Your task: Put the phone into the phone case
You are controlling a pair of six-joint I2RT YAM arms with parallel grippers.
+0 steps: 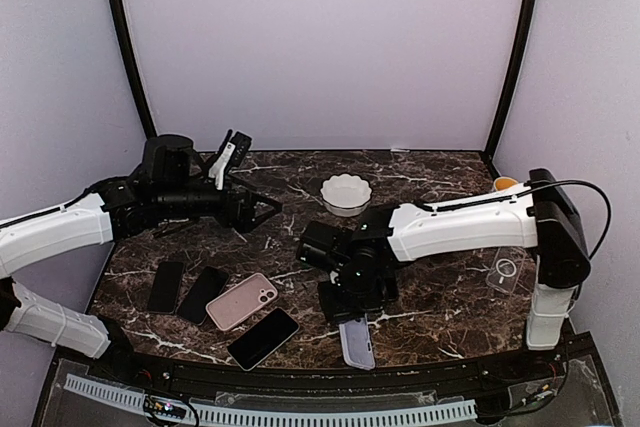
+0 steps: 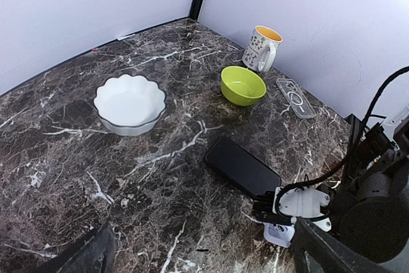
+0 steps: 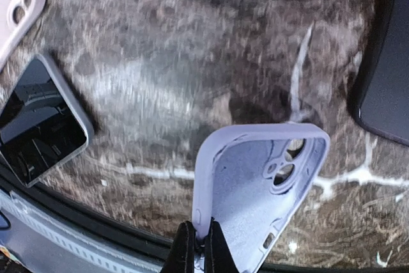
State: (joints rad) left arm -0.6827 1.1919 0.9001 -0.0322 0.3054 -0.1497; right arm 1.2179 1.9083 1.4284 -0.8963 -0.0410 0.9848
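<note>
At the near counter [image 1: 440,312] edge: lavender phone case [image 3: 255,183], rim pinched tight in right fingers [image 3: 184,250]. Black phone [image 2: 243,167] lay beside it, uncased. Left fingers [image 1: 262,211] hovered wide, empty. Step judged: positioning case; next, aligning phone squarely.

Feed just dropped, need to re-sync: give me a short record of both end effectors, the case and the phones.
right end effector: shut on lilac case, at its edge
left end effector: open, empty
lilac case: no phone inside
black phone: flat on table, beside right arm
silver phone: flat, near front edge, left of lilac case
</note>
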